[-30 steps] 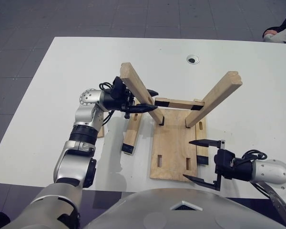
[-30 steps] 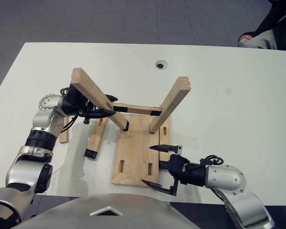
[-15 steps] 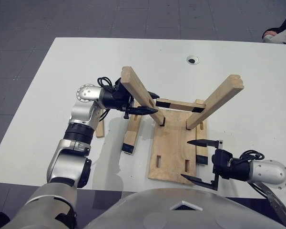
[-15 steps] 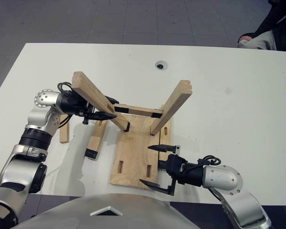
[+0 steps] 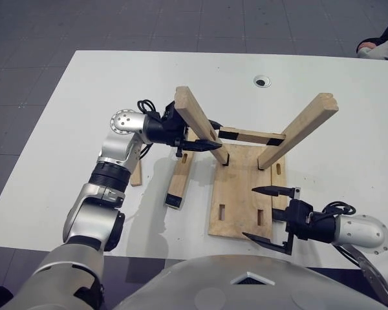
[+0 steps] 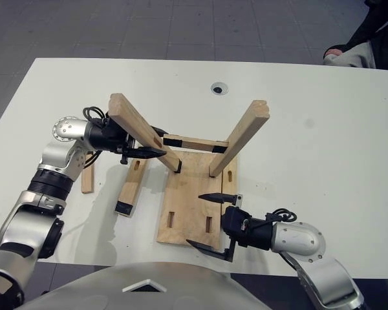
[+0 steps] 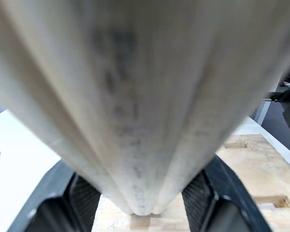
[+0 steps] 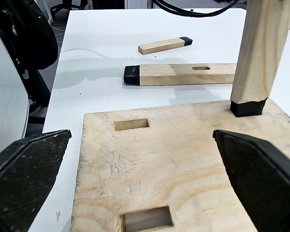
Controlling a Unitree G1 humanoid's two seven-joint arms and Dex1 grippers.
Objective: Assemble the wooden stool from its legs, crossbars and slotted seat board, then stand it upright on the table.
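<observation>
The slotted seat board (image 5: 236, 194) lies flat on the white table. Two legs stand in its far slots and splay outward, the left leg (image 5: 195, 116) and the right leg (image 5: 301, 129). A black-tipped crossbar (image 5: 249, 135) joins them. My left gripper (image 5: 210, 135) is shut on the left leg low down; in the left wrist view the leg (image 7: 135, 96) sits between both pads (image 7: 82, 193). My right gripper (image 5: 251, 213) stands open over the board's near right part, and in the right wrist view its fingers (image 8: 24, 169) spread wide above the board (image 8: 183, 154).
A loose leg (image 5: 180, 177) with a black end lies left of the board. A short crossbar (image 5: 136, 174) lies further left. Another wooden piece (image 5: 280, 173) lies along the board's right edge. A cable hole (image 5: 261, 81) marks the far table.
The board with its two legs has shifted to the right and turned slightly. My left gripper went right with the leg. The right gripper edged left over the board.
</observation>
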